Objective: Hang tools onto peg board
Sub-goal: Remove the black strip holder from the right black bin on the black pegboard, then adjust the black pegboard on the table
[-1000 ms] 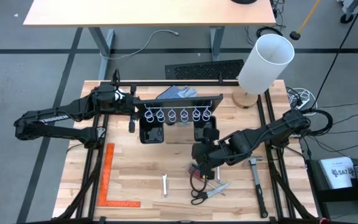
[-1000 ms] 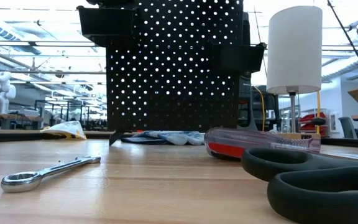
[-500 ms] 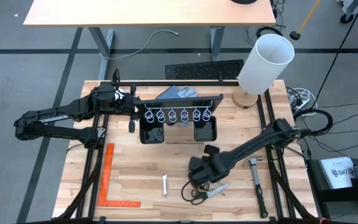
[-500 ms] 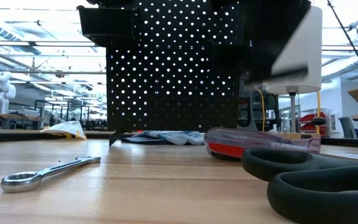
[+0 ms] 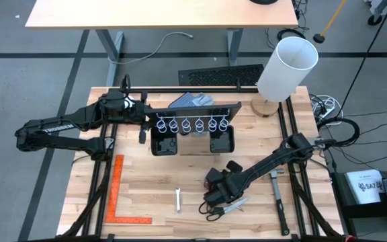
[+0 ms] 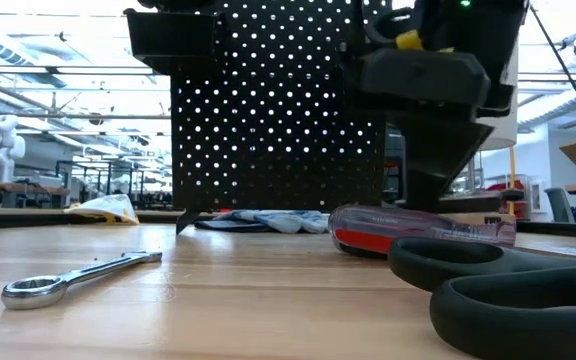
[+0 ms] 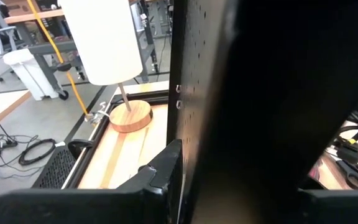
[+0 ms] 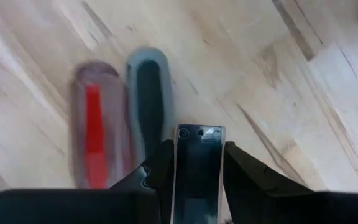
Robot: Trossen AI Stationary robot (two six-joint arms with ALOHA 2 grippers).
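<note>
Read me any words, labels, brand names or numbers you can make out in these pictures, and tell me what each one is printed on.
"TROSSEN": white lettering along the dark left arm, only just readable in the high view.
Dark print on the white box beside the table's right edge: too small to read.
Nothing else readable.

Two dark, jointed arms, the left arm (image 5: 59, 128) lettered white, the right arm (image 5: 274, 160) plain black.
</note>
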